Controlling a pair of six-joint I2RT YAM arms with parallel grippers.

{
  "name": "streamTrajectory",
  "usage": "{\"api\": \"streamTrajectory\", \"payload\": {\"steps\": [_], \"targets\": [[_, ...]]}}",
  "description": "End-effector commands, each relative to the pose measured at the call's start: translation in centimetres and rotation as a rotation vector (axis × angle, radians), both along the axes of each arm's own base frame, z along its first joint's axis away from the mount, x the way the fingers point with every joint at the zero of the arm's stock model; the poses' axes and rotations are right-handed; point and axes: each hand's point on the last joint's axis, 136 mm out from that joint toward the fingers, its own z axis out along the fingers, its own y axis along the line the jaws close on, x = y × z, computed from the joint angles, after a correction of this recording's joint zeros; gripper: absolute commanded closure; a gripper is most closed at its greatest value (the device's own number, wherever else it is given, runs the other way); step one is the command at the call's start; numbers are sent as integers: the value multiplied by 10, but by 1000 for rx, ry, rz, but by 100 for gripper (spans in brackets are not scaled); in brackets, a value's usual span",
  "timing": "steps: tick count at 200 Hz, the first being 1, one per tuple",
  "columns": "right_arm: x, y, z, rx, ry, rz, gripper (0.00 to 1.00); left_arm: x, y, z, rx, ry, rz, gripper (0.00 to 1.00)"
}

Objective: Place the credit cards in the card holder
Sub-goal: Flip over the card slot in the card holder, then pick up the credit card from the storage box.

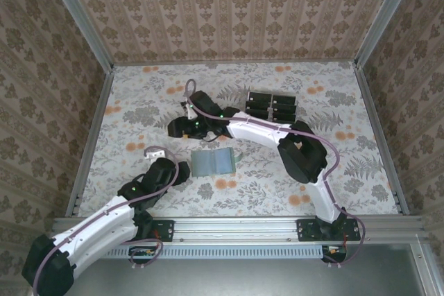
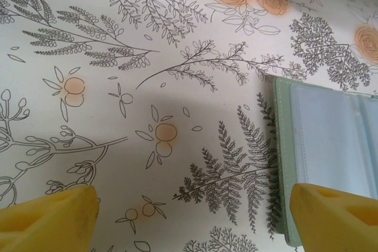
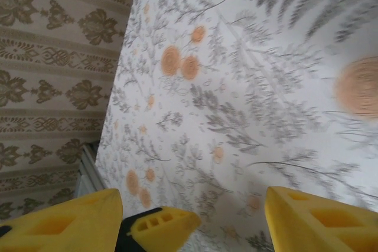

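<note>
At the near left of the table (image 1: 347, 164), the left gripper (image 2: 192, 222) hangs low over the flowered cloth with its two yellow fingers (image 2: 50, 219) spread wide apart and nothing between them. One finger sits at the left edge of the single card holder (image 2: 331, 134); whether it touches cannot be told. That one green card holder (image 1: 213, 163) lies flat and open near the middle of the table, just right of the left gripper (image 1: 179, 171). Beyond it, the right gripper (image 1: 179, 127) reaches across to the left. In its own wrist view the right gripper (image 3: 192, 219) also has its two fingers apart, with blurred cloth, the wall and a yellow fingertip of the left gripper past them. The black credit cards (image 1: 272, 107) stand in two columns in one clear tray (image 1: 295, 106), at the back of the table, just right of the middle; their number cannot be counted.
</note>
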Motion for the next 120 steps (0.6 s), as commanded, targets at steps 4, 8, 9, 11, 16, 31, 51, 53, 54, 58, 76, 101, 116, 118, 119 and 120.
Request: {"api": "streamTrajectory", "payload": {"steps": [4,8,9,11,16,31,51,53,54,58,76,101,116,118,119,120], "targets": [[18,-57,23,-78,-67,-38,33,0,-6,6,-5,19,-13,13],[21,-67,23,-97,-73,-46,33,1,-7,8,-6,20,-13,13],[21,-69,22,-103,-74,-48,33,2,-7,8,-6,20,-15,13],[23,-74,22,-113,-79,-51,33,2,-8,8,-4,21,-18,13],[25,-87,19,-147,-84,-60,33,3,-9,10,-4,23,-20,12],[34,-126,14,-250,-118,-86,33,8,-14,13,5,35,-33,12],[43,-182,7,-420,-167,-113,34,16,-22,17,15,47,-49,12],[43,-187,7,-437,-174,-113,34,17,-23,17,16,48,-51,11],[44,-189,7,-444,-177,-114,34,17,-23,17,18,50,-52,11],[45,-199,7,-475,-189,-117,34,19,-25,18,21,51,-54,11],[52,-237,3,-590,-232,-118,34,27,-30,22,32,52,-65,11],[56,-267,-4,-719,-298,-60,36,37,-34,30,46,47,-72,10],[56,-272,-11,-772,-325,-13,38,42,-34,33,49,48,-75,10],[56,-272,-10,-774,-329,-10,38,43,-34,33,49,50,-76,10],[56,-273,-12,-778,-328,-7,39,43,-34,34,49,50,-76,10],[56,-273,-12,-780,-328,-5,39,44,-34,34,49,49,-75,10]]}}
